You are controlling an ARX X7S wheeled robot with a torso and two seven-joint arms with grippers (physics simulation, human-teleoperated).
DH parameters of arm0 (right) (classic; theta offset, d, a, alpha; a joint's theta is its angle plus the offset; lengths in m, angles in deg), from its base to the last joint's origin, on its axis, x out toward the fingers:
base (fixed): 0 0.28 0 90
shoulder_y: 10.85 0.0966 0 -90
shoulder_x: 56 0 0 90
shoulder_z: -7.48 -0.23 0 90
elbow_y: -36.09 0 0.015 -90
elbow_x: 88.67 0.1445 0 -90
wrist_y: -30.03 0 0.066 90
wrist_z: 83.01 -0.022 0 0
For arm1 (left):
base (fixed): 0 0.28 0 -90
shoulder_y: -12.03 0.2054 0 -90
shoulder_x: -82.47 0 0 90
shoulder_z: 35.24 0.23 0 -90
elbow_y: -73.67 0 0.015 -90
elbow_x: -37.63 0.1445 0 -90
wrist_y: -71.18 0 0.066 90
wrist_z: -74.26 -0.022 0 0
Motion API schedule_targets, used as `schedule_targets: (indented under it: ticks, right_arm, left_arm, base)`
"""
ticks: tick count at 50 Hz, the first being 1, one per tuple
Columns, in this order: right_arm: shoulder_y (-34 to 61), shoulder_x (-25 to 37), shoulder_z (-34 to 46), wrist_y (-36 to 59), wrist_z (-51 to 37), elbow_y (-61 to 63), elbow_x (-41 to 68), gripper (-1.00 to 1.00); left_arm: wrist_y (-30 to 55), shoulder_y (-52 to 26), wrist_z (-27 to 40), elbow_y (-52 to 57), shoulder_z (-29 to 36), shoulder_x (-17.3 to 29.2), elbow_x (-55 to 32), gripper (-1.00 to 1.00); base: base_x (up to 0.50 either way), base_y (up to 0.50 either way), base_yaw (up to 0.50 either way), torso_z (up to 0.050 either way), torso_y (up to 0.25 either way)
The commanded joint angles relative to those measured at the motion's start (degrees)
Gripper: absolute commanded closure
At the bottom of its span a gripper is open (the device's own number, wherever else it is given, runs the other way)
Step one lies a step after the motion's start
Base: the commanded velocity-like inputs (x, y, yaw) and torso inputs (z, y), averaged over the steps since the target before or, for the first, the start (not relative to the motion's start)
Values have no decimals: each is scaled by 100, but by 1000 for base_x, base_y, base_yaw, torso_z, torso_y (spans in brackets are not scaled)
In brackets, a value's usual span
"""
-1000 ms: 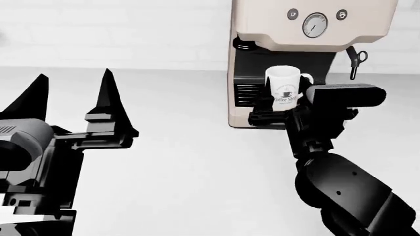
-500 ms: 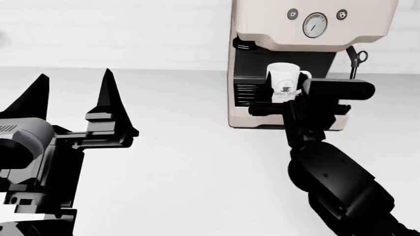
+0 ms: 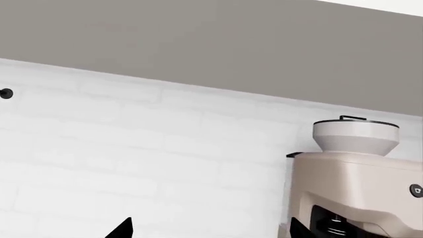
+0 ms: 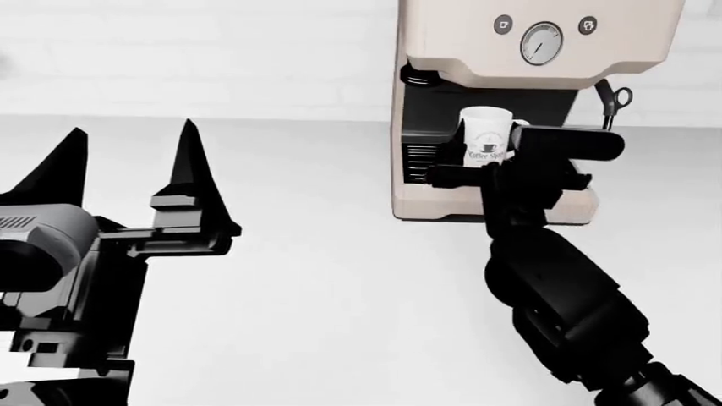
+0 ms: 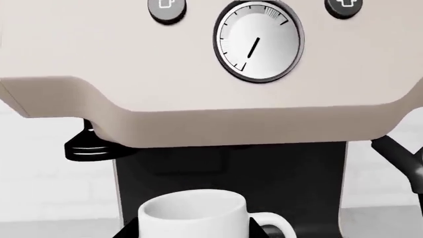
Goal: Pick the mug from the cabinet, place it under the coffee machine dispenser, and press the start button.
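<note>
Right hand [image 4: 488, 173] clenched on mug [image 4: 489, 135], fingers dark at both sides of it in right wrist view. Mug upright inside black recess of cream coffee machine [image 4: 429, 186], above drip grille, handle toward robot's right. Black dispenser [image 5: 92, 147] up beside recess; whether mug sits directly below it, cannot tell. Round gauge [image 5: 258, 40] between two buttons above. Left hand [image 4: 130, 182] released, empty, fingers spread above bare white counter [image 4: 338, 279], well apart from machine.
</note>
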Motion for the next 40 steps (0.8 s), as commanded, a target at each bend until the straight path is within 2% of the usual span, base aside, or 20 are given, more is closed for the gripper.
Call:
schedule_targets:
  ticks: [1,40]
  right_arm:
    - [126,-168,-14,-30,71,-392,-230,100]
    - [550,-842,-100,-710,553,-2308,-494,100]
  left_arm:
    - [-28,-1,12,-11,47,19,17,-100]
    - [-125,-17,37,-126,150,67,32,-100]
  base:
    - [0,0,0,0,0]
    - [0,0,0,0,0]
